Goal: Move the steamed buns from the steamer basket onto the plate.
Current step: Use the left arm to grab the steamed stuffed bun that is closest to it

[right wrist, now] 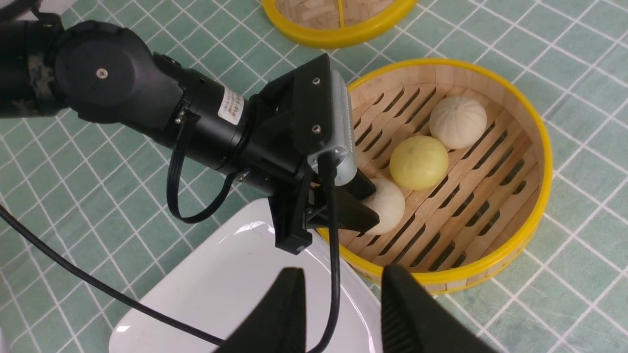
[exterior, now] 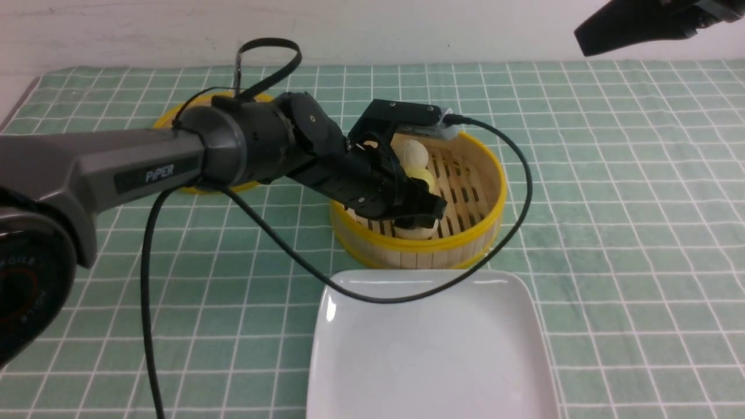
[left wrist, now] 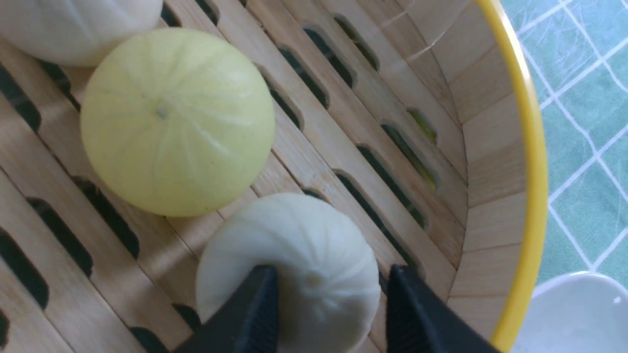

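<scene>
The steamer basket (exterior: 496, 214) holds all three steamed buns in a row: a pale one at the far side (exterior: 412, 152), the yellow one (exterior: 424, 176) in the middle and a pale one nearest the plate (exterior: 414, 233). My left gripper (exterior: 422, 218) is inside the basket, open, just over the near pale bun (left wrist: 304, 255), with one finger on each side of its top. That bun rests on the slatted floor. The white plate (exterior: 430, 349) lies empty in front of the basket. My right gripper (exterior: 588, 35) hangs high at the back right, open and empty (right wrist: 343, 268).
The flat yellow-rimmed lid (exterior: 169, 119) lies behind the left arm on the green checked cloth. The left arm's black cable (exterior: 407, 298) droops over the plate's far edge. In the right wrist view the basket rim (right wrist: 544, 162) and plate (right wrist: 221, 284) lie below.
</scene>
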Tool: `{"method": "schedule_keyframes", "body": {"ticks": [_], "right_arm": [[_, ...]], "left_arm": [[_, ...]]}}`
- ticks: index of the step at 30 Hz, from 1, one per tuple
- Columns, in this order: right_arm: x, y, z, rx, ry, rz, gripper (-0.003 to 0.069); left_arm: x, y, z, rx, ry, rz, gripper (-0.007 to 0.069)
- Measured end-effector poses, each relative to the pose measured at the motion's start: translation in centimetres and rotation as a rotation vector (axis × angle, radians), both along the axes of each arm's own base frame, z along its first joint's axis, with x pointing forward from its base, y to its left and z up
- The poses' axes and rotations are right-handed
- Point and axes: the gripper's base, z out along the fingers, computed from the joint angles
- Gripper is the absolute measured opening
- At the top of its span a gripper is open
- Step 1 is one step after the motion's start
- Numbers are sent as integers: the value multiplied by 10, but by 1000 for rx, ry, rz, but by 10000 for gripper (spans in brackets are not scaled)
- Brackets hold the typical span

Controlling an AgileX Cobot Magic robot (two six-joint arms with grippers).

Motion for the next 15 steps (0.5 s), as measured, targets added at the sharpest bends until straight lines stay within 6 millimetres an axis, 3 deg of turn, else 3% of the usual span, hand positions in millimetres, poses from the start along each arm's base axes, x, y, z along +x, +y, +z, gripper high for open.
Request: {"method": "schedule_keyframes", "body": {"ticks": [1,2,6,11,15], "right_arm": [[0,0,0,0,0,0,240],[0,0,0,0,0,0,240],[0,0,0,0,0,0,240],[0,1,1,9,1,2,240],[0,1,1,16,2,4,240]], "left_arm": [[0,0,0,0,0,0,271],[0,0,0,0,0,0,193],[0,0,0,2,-2,-3,50],[-2,0,1,8,-5,-28,21],[-9,1,18,2,-12,-61,21]]}}
